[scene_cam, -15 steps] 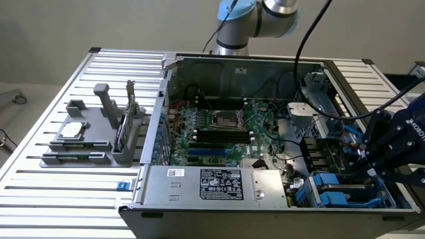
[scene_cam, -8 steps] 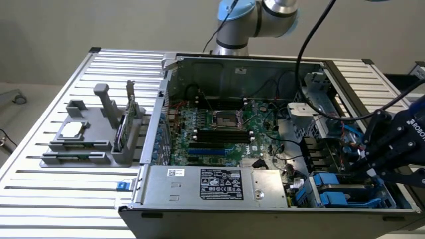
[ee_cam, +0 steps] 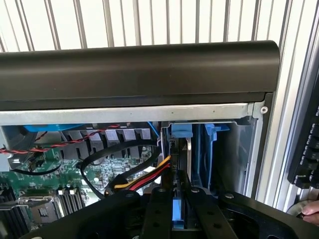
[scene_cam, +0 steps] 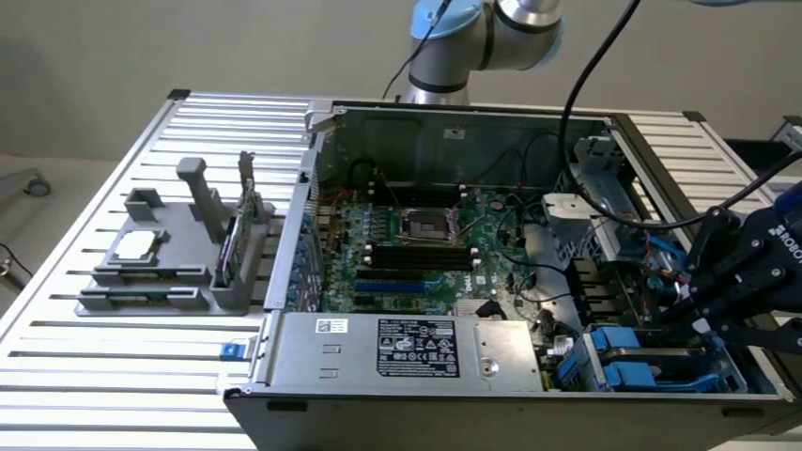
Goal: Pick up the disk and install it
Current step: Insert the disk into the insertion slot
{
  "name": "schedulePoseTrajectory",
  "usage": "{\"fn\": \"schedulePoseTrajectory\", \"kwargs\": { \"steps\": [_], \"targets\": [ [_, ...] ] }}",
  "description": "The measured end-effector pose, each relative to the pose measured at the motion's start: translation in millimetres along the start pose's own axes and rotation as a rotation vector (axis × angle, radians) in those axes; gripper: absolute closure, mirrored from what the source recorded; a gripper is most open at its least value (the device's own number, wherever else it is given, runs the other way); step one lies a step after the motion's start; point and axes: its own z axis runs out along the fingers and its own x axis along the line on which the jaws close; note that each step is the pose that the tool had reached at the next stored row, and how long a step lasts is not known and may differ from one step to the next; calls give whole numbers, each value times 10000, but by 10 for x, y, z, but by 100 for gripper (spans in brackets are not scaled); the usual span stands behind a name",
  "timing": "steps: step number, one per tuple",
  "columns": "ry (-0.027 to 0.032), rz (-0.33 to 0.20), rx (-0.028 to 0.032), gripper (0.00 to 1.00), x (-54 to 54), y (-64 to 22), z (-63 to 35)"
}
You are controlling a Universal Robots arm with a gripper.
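The open computer case (scene_cam: pixel 501 272) lies on the slatted metal table (scene_cam: pixel 113 376), its green motherboard (scene_cam: pixel 414 244) exposed. In the exterior view the black gripper (scene_cam: pixel 701 315) sits at about four o'clock from the motherboard, over the drive bay at the case's front corner on the exterior view's right, where blue plastic carriers (scene_cam: pixel 626 362) stand in their slots. The wrist view looks down between the gripper (ee_cam: pixel 178 209) fingers (ee_cam: pixel 157 214), which are drawn in close on a thin blue-edged part standing on its edge: this looks like the disk (ee_cam: pixel 178 211) in its blue carrier, held upright down in the bay (ee_cam: pixel 199 154), though little of it is visible. Red, yellow and black wires (ee_cam: pixel 142 177) run just beside the fingers. At nine o'clock from the case, well apart from the gripper, a grey parts holder (scene_cam: pixel 176 268) rests on the table with a small square silver chip (scene_cam: pixel 135 246) lying on it and a thin card (scene_cam: pixel 228 249) standing upright.
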Motion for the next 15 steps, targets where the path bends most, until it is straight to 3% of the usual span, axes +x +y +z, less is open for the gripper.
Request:
{"fn": "schedulePoseTrajectory", "kwargs": {
  "steps": [10,15],
  "targets": [
    [-5,3,75,83,1,24,9],
    [-8,5,140,83,0,30,22]
  ]
}}
